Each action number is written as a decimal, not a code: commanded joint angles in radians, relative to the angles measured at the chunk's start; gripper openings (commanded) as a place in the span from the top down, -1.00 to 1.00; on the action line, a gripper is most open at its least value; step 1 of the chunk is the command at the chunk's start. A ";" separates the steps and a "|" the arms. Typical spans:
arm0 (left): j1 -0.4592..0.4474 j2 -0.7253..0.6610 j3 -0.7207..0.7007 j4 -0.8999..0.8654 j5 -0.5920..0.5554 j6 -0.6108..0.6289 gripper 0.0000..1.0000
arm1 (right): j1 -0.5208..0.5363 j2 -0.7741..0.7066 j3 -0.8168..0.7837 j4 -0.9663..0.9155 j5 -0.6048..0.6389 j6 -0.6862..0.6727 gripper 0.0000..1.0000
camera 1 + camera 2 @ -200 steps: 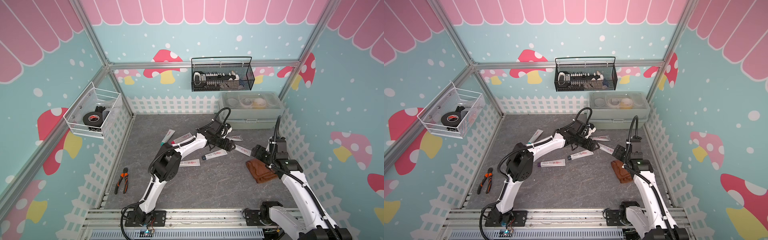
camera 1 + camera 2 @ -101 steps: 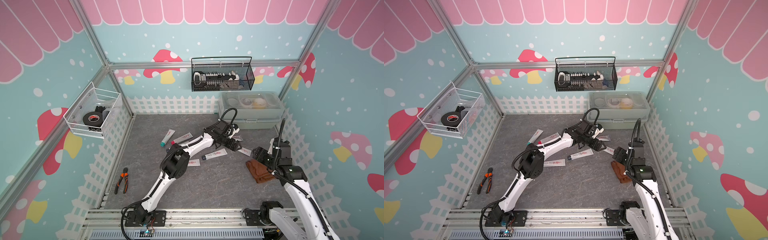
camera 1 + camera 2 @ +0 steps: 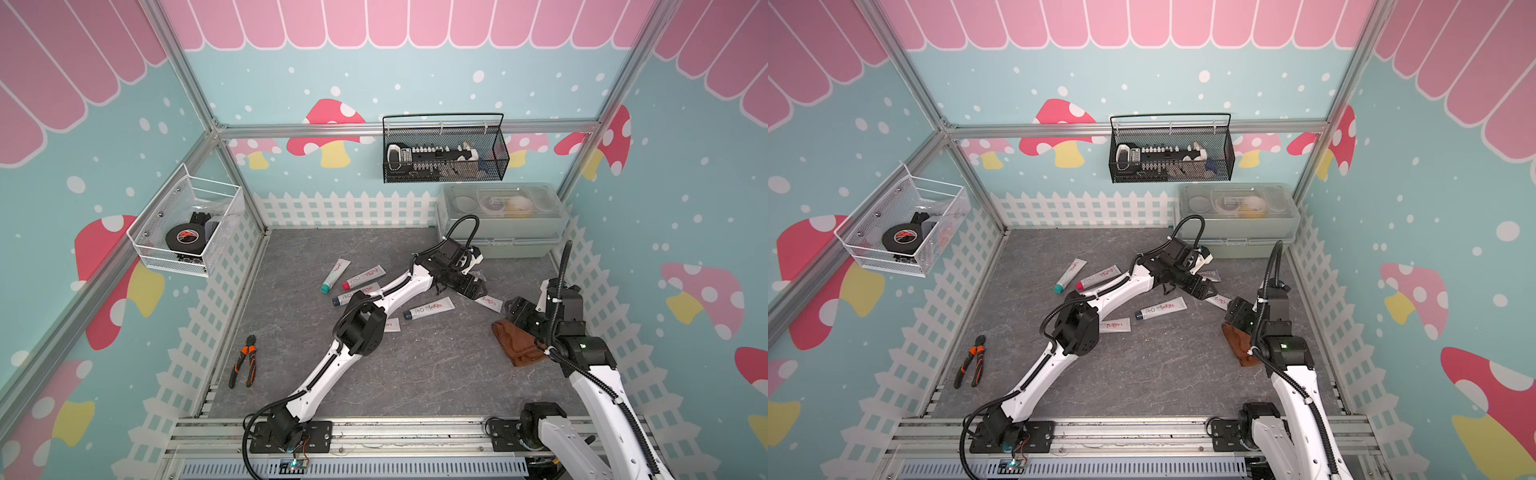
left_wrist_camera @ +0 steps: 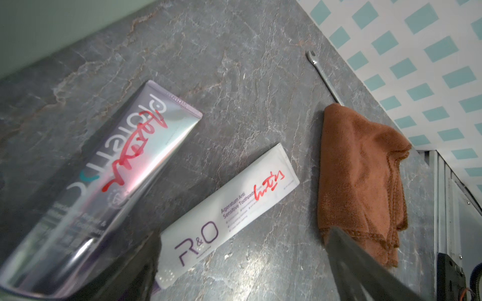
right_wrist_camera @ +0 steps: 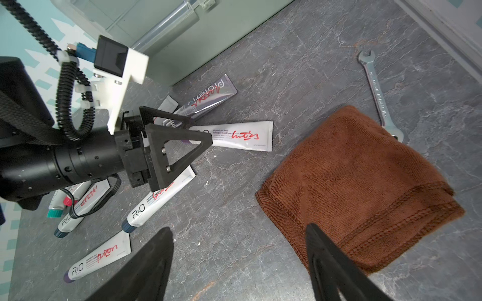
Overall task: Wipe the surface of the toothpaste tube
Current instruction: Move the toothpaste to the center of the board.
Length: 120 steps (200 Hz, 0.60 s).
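- Stretching low across the table, left arm; left gripper [image 5: 200, 129] spread wide, empty, over white toothpaste tube [image 5: 242, 135] cap end
- right gripper [image 5: 240, 263] agape, empty, above brown cloth [image 5: 360, 187] edge
- silver tube [image 5: 208, 99] alongside; wrench [image 5: 375, 88] meets cloth

Bright light, soft shadows, glare on silver tube [image 4: 125, 166], bowed edges

You see brown cloth [image 5: 360, 187]: soft terry weave, matt, fuzzy nap, stitched hem. At cloth's edge, touching it, wrench [image 5: 377, 91]: bare metal, bright, smooth. Near cloth, white tube [image 5: 242, 135]: smooth plastic, satin finish. Just past that from cloth, silver tube [image 4: 109, 177]: glossy, foil-like, mirror sheen. Under cloth, your tabletop [image 5: 287, 52]: grey stone look, veined, matt. Well behind cloth, storage box [image 3: 503, 232]: pale translucent plastic, smooth.
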 commanded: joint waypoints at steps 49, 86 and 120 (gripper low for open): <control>0.006 -0.006 0.000 -0.080 -0.012 0.028 -0.95 | -0.003 -0.027 -0.034 -0.015 -0.010 -0.003 -0.57; -0.012 -0.053 -0.088 -0.077 -0.067 0.049 -0.94 | -0.003 -0.037 -0.047 -0.016 -0.014 0.001 -0.56; -0.034 -0.076 -0.150 -0.075 -0.184 0.064 -0.89 | -0.003 -0.048 -0.051 -0.015 -0.012 0.003 -0.52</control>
